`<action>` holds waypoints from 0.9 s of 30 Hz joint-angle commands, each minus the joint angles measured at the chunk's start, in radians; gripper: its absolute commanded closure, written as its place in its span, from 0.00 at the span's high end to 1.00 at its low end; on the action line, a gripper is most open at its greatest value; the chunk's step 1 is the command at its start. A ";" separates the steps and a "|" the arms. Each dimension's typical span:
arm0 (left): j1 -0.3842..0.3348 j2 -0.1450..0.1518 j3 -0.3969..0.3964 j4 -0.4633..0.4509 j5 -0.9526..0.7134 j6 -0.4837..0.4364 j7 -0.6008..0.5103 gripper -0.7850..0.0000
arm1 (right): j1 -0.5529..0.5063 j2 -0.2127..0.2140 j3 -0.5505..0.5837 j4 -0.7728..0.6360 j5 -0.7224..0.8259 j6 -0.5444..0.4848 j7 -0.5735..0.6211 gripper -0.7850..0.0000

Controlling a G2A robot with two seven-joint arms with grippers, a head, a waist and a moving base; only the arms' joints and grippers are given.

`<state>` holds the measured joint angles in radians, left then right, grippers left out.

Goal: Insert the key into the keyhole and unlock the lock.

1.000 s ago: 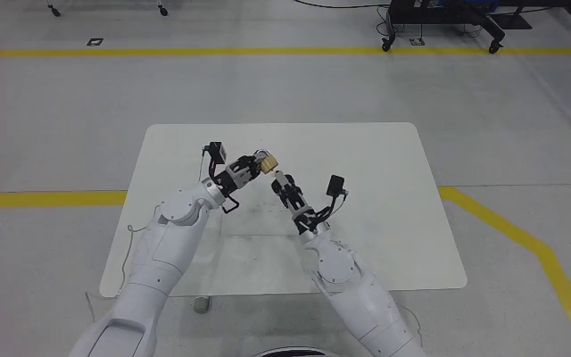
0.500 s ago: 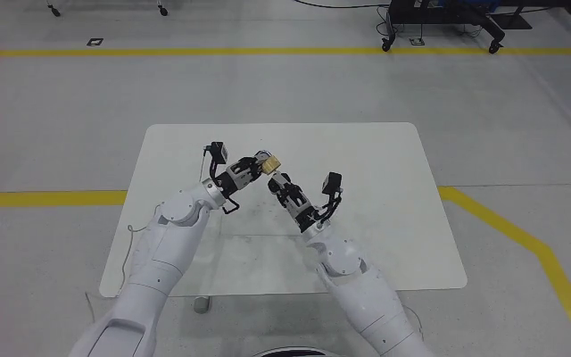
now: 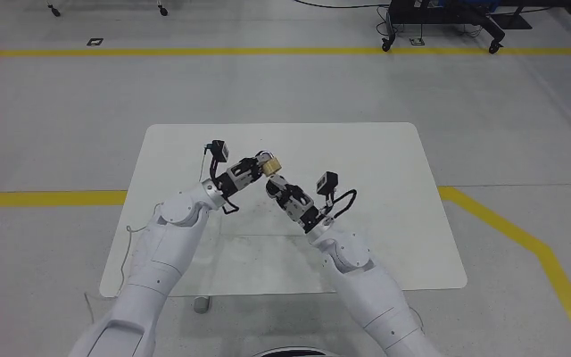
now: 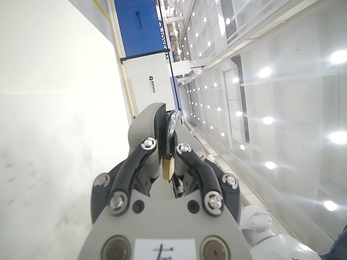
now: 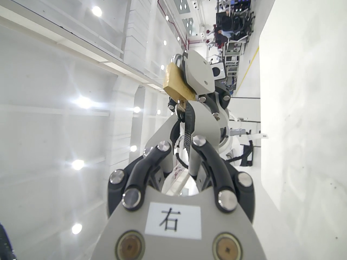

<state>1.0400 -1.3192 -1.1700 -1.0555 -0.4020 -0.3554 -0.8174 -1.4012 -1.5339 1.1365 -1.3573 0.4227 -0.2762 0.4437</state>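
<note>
Lock: a brass padlock [image 5: 175, 83], held up off the table [image 3: 384, 161]. In the top view it sits just toward 11 o'clock from the table's middle.
Shackle: silver [image 4: 172, 125], lying toward the tip of the left gripper [image 3: 258, 164]. The brass body juts out from the fingers toward the right gripper. Whether the shackle is sprung cannot be told.
Left gripper: clenched on the lock, at 9 o'clock of the brass body. Its arm runs back toward 7 o'clock.
Key: small [image 5: 180, 107], pinched at the very tip of the right gripper [image 3: 273, 182]. Its far end touches the lock's bottom face. Whether the blade sits inside the keyhole cannot be told.
Right gripper: grasping the key, at 6 o'clock of the lock and pointing toward 11 o'clock. Its arm trails off toward 5 o'clock.
Grippers together: their tips nearly meet at the lock, both raised above the table top.
Table: white, with rounded corners.
Floor: pale grey, with a yellow line [image 3: 268, 51] crossing at 12 o'clock, well beyond the table.
</note>
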 commanded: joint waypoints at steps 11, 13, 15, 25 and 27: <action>0.005 0.002 -0.001 -0.005 -0.003 -0.011 -0.001 0.00 | -0.014 0.009 0.006 -0.008 -0.081 -0.051 -0.070 0.38; 0.005 0.003 0.000 -0.006 -0.003 -0.010 -0.001 0.00 | -0.020 0.011 0.005 -0.017 -0.103 -0.056 -0.086 0.36; 0.004 0.003 0.000 -0.006 0.000 -0.010 0.000 0.00 | -0.027 0.012 0.003 -0.026 -0.118 -0.058 -0.101 0.35; 0.004 0.004 0.003 -0.006 0.000 -0.017 -0.001 0.00 | -0.028 0.014 -0.015 -0.040 -0.156 -0.037 -0.145 0.18; 0.004 0.004 0.004 -0.006 0.002 -0.020 0.000 0.00 | -0.026 0.014 -0.016 -0.039 -0.148 -0.033 -0.149 0.07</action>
<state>1.0436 -1.3152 -1.1667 -1.0618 -0.4008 -0.3739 -0.8177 -1.4283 -1.5201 1.1210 -1.3971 0.2696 -0.3109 0.2959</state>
